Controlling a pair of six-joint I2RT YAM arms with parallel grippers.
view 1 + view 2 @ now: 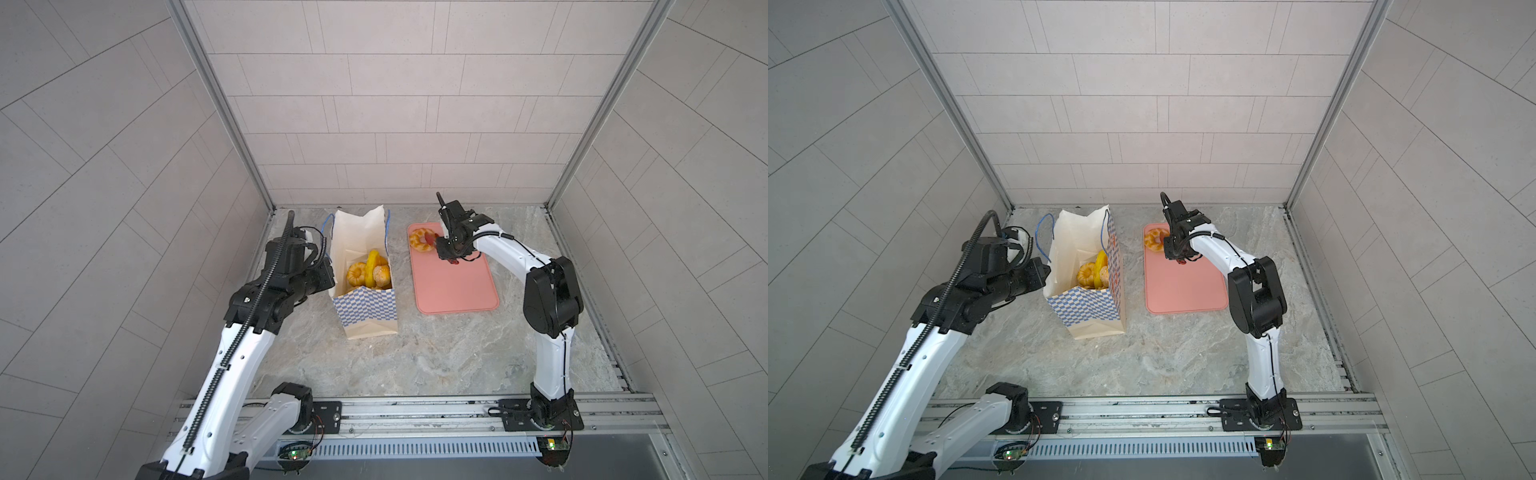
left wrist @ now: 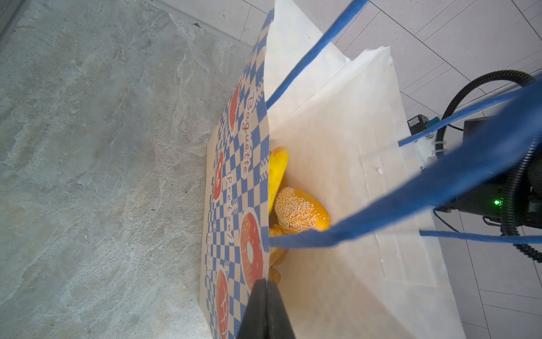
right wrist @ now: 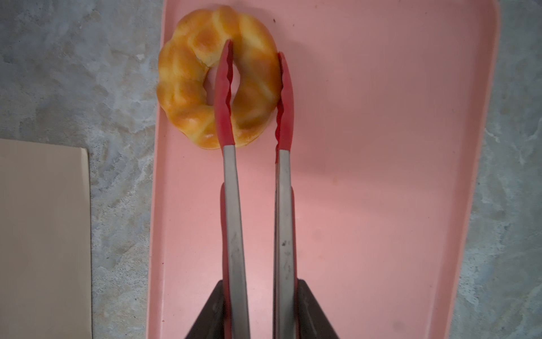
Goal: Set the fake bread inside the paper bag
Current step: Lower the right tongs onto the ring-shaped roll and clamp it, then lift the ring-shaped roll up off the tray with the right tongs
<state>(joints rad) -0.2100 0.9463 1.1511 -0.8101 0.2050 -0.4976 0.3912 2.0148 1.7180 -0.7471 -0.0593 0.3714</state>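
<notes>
The paper bag (image 1: 365, 307) (image 1: 1088, 311) stands open on the marble table, with several pieces of fake bread (image 1: 370, 272) (image 1: 1094, 272) inside, among them a sugared bun (image 2: 299, 211). My left gripper (image 1: 330, 278) (image 2: 265, 308) is shut on the bag's left rim. One ring doughnut (image 1: 419, 241) (image 1: 1154, 241) (image 3: 190, 97) lies at the far end of the pink tray (image 1: 453, 291) (image 3: 381, 176). My right gripper (image 1: 451, 245) (image 3: 259, 293) is shut on red-tipped tongs (image 3: 231, 205). One tong tip crosses the doughnut's hole and the other lies outside the ring, so one side sits between them.
The bag's blue cord handles (image 2: 440, 182) hang across the left wrist view. Tiled walls with metal corner posts enclose the table on three sides. A metal rail (image 1: 415, 411) carrying both arm bases runs along the near edge. A strip of marble (image 1: 401, 266) separates bag and tray.
</notes>
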